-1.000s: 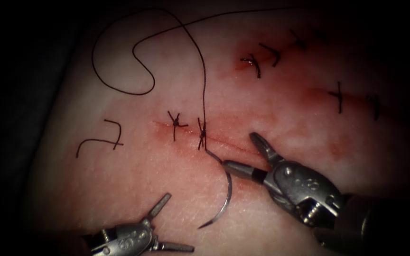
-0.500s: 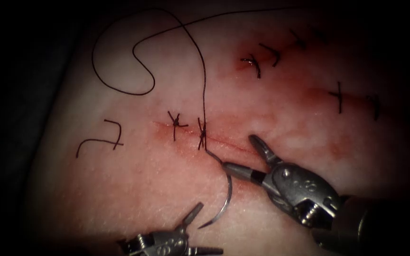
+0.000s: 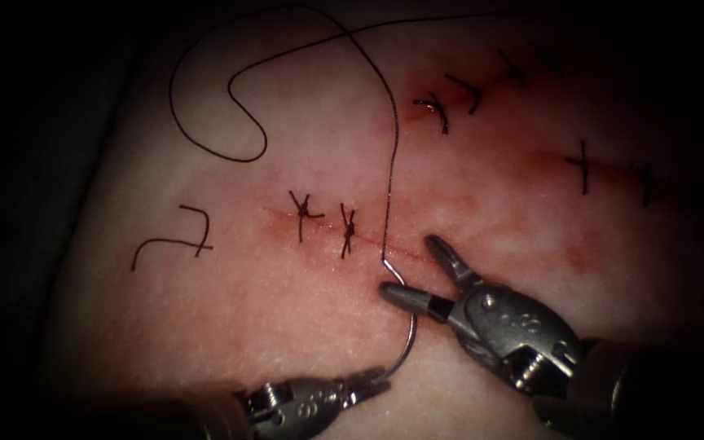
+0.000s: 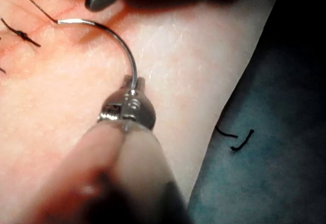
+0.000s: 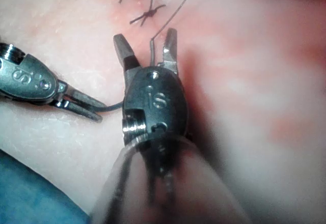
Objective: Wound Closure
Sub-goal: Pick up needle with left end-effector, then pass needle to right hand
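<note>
1. Since the earlier pictures, the left tool (image 3: pixel 372 380) has slid in from the lower left and shut its jaws on the needle (image 3: pixel 409 338) near the pointed end; one second ago they stood open and empty.
2. Over the same second the needle swung so that its thread end moved right along the cut (image 3: pixel 405 254), and the thread (image 3: pixel 390 147) shifted right with it.
3. The right tool (image 3: pixel 417 273) has its jaws spread wide and holds nothing; the needle's upper curve passes just beside its lower jaw, apparently free of it.
4. The needle lies on the tissue (image 3: pixel 205 326) just below the cut, not in it.
5. Gripping near the tip likely leaves the curve free.
6. Two knots (image 3: pixel 325 218) sit left of the needle on the cut; a cut end of thread (image 3: pixel 169 238) lies further left.
</note>
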You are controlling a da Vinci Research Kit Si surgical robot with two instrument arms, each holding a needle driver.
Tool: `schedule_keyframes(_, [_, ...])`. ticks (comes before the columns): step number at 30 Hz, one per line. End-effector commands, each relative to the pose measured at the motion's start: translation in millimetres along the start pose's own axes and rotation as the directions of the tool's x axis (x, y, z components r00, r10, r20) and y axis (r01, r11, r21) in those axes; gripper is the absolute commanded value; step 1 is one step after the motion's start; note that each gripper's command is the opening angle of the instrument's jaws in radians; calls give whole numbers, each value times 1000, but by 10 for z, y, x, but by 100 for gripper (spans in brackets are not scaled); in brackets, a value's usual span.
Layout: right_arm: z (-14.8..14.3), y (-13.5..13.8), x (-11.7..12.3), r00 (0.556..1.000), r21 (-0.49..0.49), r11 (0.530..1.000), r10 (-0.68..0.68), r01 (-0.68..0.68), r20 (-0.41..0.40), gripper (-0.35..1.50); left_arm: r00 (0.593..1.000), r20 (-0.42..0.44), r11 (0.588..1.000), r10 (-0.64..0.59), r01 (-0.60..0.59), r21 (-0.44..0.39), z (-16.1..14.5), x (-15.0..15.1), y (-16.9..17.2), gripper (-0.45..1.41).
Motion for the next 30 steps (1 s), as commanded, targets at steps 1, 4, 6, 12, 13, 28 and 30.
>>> schedule_keyframes(1, [3,-4,-7,1000,4,1000,0,0,1,113,1000,-2,1000,-5,5,-12,2,-2,-1,-45])
schedule_keyframes(4, [-2,-2,-8,1000,12,1000,-3,3,9,115,1000,-13,1000,-13,14,23,-10,2,-19,-45])
schedule_keyframes(6, [-5,-5,-9,999,3,1000,-9,9,36,122,1000,1,996,26,-26,85,-18,5,-28,-45])
schedule_keyframes(12, [-11,-19,-1,990,3,996,91,-92,112,113,987,82,958,136,-153,244,-22,23,-23,-45])
schedule_keyframes(13, [-11,-20,1,988,0,994,105,-106,114,112,983,95,950,157,-177,258,-21,27,-22,-45])
schedule_keyframes(28, [14,-40,22,965,-117,978,193,-174,178,76,914,318,729,253,-396,558,-18,37,-21,-45])
schedule_keyframes(30, [17,-41,25,964,-136,976,194,-171,180,83,908,326,722,263,-410,558,-18,37,-19,-45])
